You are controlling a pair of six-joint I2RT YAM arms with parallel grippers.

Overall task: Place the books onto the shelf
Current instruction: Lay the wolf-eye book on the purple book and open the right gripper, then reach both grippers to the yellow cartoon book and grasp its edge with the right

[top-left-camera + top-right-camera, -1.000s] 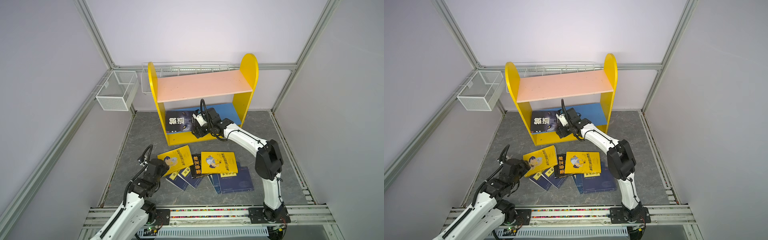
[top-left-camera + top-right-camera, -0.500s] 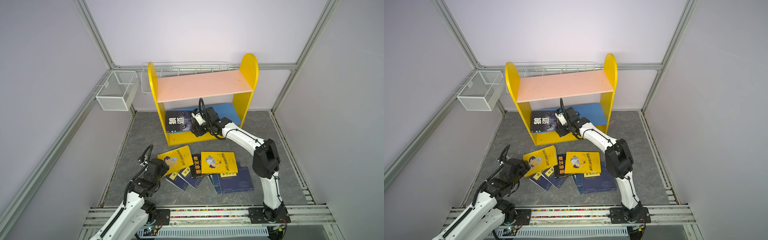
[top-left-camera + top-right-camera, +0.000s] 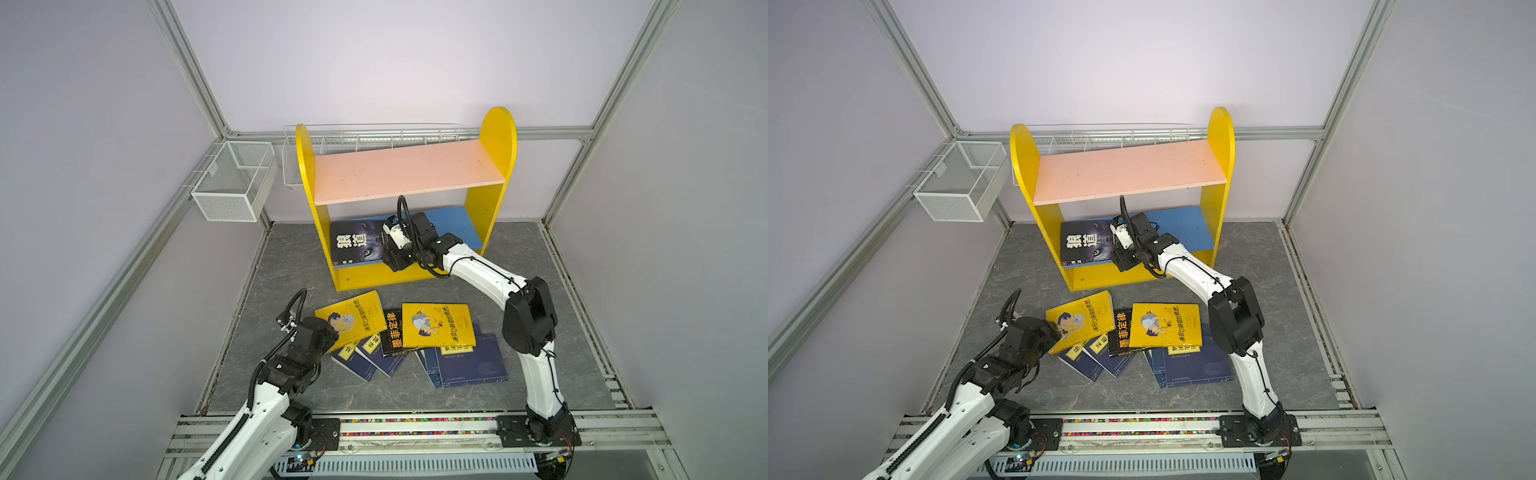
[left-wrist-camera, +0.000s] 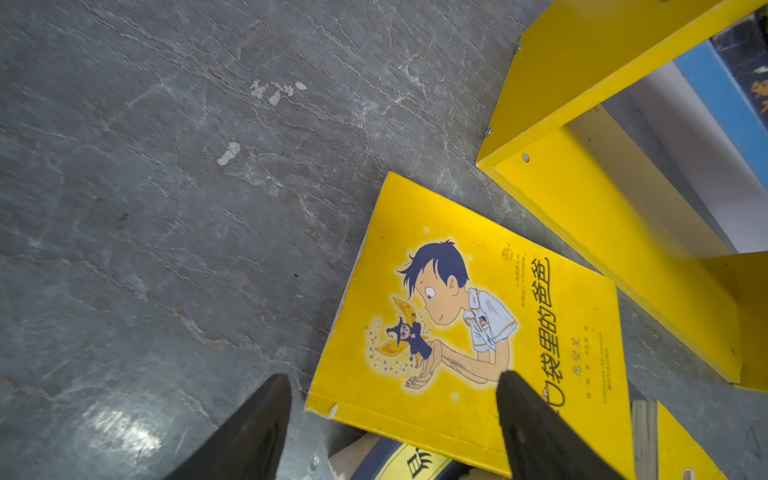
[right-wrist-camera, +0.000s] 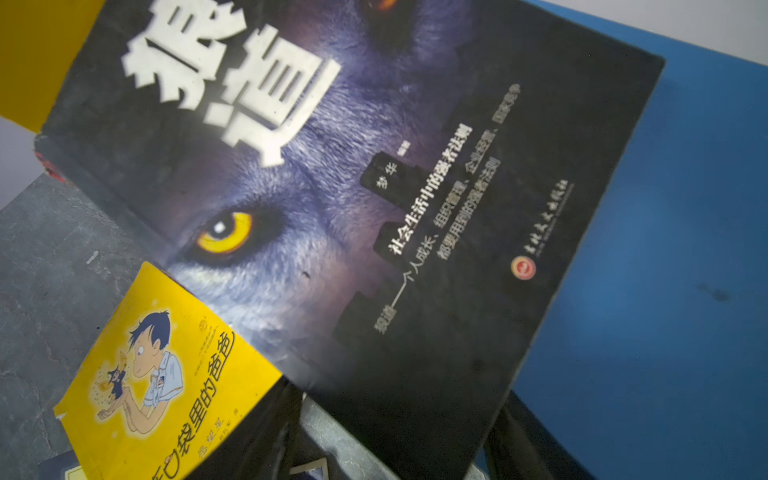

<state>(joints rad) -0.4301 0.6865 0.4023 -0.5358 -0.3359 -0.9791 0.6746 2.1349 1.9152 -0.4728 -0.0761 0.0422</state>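
Note:
The shelf (image 3: 407, 170) stands at the back, pink board above, blue lower board (image 3: 453, 220) below. A dark wolf-cover book (image 3: 357, 245) (image 5: 332, 187) lies on the left part of the blue board. My right gripper (image 3: 385, 251) (image 5: 398, 392) is at that book's right corner, jaws apart, the corner lying across them and hiding the fingertips. On the floor lie the other books: a yellow cartoon book (image 3: 353, 320) (image 4: 457, 324), another yellow one (image 3: 438, 326), a black one with orange characters (image 3: 392, 334) and navy ones (image 3: 469, 365). My left gripper (image 3: 322, 334) (image 4: 392, 376) hovers open over the yellow cartoon book's near corner.
A white wire mesh basket (image 3: 232, 183) hangs on the left wall and a wire rack (image 3: 374, 135) runs behind the shelf. The grey stone floor (image 3: 291, 266) is bounded by aluminium frame posts and the front rail (image 3: 415, 428) that carries both arm bases.
My right gripper has edged slightly left along the wolf book's corner. The left arm and the books on the floor have not moved.

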